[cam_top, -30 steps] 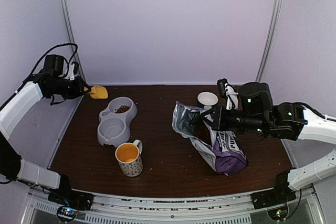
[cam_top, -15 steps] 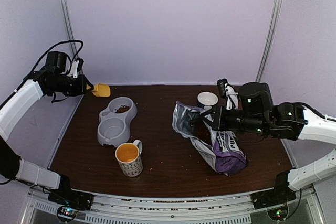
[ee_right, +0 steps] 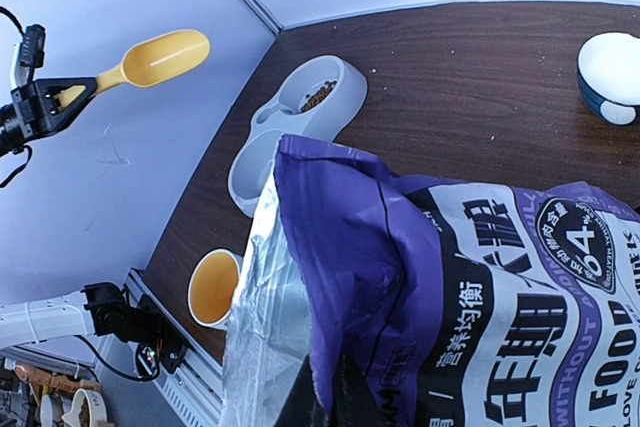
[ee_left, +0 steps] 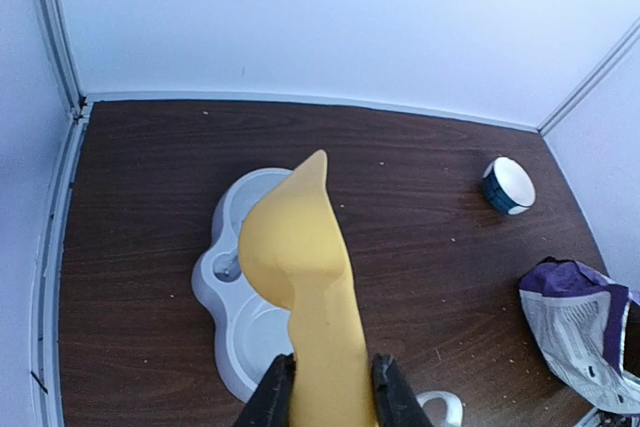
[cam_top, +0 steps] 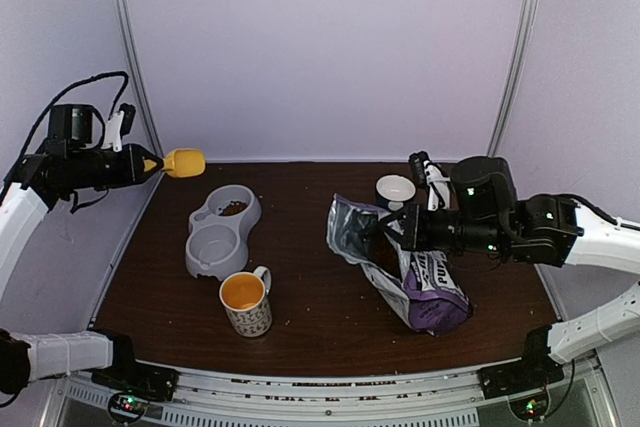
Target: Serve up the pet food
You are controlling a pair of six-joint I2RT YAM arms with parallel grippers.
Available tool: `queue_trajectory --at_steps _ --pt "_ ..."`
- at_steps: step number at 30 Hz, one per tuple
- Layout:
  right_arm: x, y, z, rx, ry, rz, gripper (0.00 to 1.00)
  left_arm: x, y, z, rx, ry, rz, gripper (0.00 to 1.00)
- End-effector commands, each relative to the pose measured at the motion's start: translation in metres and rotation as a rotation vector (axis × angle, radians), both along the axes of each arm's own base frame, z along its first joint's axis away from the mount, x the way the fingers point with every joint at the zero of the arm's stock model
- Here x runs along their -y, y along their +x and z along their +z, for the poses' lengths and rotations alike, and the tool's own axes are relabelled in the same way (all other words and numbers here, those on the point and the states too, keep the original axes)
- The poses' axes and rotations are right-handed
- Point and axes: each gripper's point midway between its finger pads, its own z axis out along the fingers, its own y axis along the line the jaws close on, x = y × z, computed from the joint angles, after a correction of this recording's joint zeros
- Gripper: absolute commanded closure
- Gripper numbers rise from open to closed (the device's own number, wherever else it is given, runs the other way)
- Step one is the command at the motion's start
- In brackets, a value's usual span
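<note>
Left jaws are clamped partway round the handle of the yellow scoop [cam_top: 184, 162], one finger [ee_left: 268, 399] on each side of it. Since a second ago that arm has swung back and outward to the left. The scoop has risen a little higher and is now held in mid-air near the far-left corner of the desk [cam_top: 320, 332]. Its bowl looks empty from the right wrist view. Right jaws, the bag and everything else on the desk sit as they did.

By count there are two arms, one scoop, one purple bag [cam_top: 432, 292], one grey double feeder [cam_top: 215, 242], one patterned mug [cam_top: 246, 303] with an orange inside, and one small white bowl [cam_top: 396, 189] at the back.

Right jaws are pinched tight on the rim of the bag's open mouth, holding that end up so the silver lining faces left. The rest of the bag lies on the right half of the desk.

Kibble [cam_top: 234, 208] sits as a small brown heap in the feeder's far compartment, while the near compartment shows bare grey. A few loose crumbs speckle the wood around the feeder and the mug. Whether any kibble shows inside the bag cannot be told.
</note>
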Motion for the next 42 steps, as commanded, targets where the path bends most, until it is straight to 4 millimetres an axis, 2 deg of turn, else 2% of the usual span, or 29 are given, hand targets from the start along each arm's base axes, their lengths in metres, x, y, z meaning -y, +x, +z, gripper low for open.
queue_trajectory --at_steps 1,7,14,17,24,28,31,35,37,38,42 --pt "-0.007 0.0 0.001 0.001 -0.031 0.034 1.0 0.031 -0.033 -0.007 -0.047 -0.098 -0.17 1.0" --pt "-0.023 -0.007 0.0 0.006 -0.051 0.09 1.0 0.077 -0.085 0.001 -0.05 -0.201 -0.383 1.0" --pt "-0.036 -0.013 -0.003 0.013 -0.062 0.117 1.0 0.144 -0.134 0.012 -0.073 -0.329 -0.671 1.0" --pt "-0.037 -0.014 -0.006 0.007 -0.068 0.119 1.0 0.159 -0.142 0.01 -0.091 -0.324 -0.718 1.0" --pt "-0.037 -0.014 -0.008 0.007 -0.081 0.12 1.0 0.188 -0.156 0.02 -0.078 -0.329 -0.829 1.0" --pt "-0.039 -0.015 -0.007 0.01 -0.083 0.133 1.0 0.204 -0.146 0.009 -0.096 -0.274 -0.792 1.0" --pt "-0.041 -0.017 -0.005 0.016 -0.083 0.147 1.0 0.222 -0.131 -0.005 -0.11 -0.172 -0.724 1.0" --pt "-0.047 -0.024 0.001 0.025 -0.074 0.176 1.0 0.262 -0.108 -0.04 -0.144 0.028 -0.644 1.0" --pt "-0.05 -0.026 0.003 0.031 -0.071 0.186 1.0 0.287 -0.101 -0.065 -0.159 0.137 -0.633 1.0" --pt "-0.052 -0.028 0.003 0.033 -0.068 0.191 1.0 0.3 -0.093 -0.091 -0.192 0.194 -0.611 1.0" --pt "-0.053 -0.031 -0.001 0.027 -0.071 0.194 1.0 0.341 -0.082 -0.147 -0.224 0.223 -0.569 1.0"
